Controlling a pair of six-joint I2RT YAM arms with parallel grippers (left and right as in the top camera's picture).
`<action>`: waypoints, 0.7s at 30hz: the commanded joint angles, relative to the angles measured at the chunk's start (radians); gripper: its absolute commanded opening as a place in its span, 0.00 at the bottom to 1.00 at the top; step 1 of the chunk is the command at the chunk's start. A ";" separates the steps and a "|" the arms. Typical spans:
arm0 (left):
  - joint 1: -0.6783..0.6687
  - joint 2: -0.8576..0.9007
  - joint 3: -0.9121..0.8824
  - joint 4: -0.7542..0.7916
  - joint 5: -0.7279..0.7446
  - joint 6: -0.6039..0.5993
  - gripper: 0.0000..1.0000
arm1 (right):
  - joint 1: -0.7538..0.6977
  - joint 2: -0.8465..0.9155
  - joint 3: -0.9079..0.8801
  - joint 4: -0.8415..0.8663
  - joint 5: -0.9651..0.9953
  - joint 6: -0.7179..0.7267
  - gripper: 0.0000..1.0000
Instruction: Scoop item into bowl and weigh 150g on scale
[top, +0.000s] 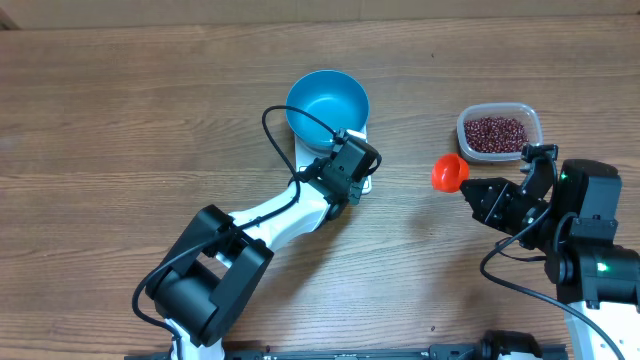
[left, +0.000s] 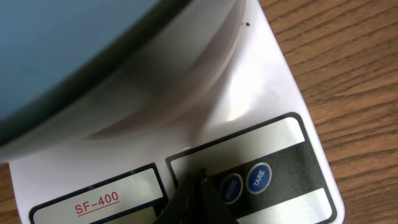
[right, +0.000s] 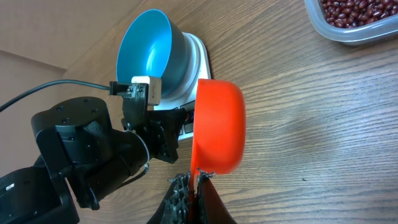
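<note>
Overhead: left hand (top: 358, 177) closed over scale (left: 267, 81) (bowl (top: 327, 105) on it); right hand (top: 474, 188) grips orange scoop (top: 449, 172).

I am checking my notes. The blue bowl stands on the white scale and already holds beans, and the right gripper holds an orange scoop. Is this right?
No: the overhead view shows the blue bowl on the white scale empty; the beans are in the clear tub. The right gripper does hold the orange scoop.
</note>
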 joint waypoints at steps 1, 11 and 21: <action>0.006 0.021 0.001 -0.023 0.016 -0.014 0.04 | -0.004 -0.005 0.020 0.002 0.003 -0.012 0.04; 0.006 0.021 0.001 -0.036 0.023 -0.039 0.04 | -0.004 -0.005 0.020 0.002 0.003 -0.012 0.04; 0.006 0.026 0.001 -0.024 0.035 -0.039 0.04 | -0.004 -0.005 0.020 0.002 0.003 -0.012 0.04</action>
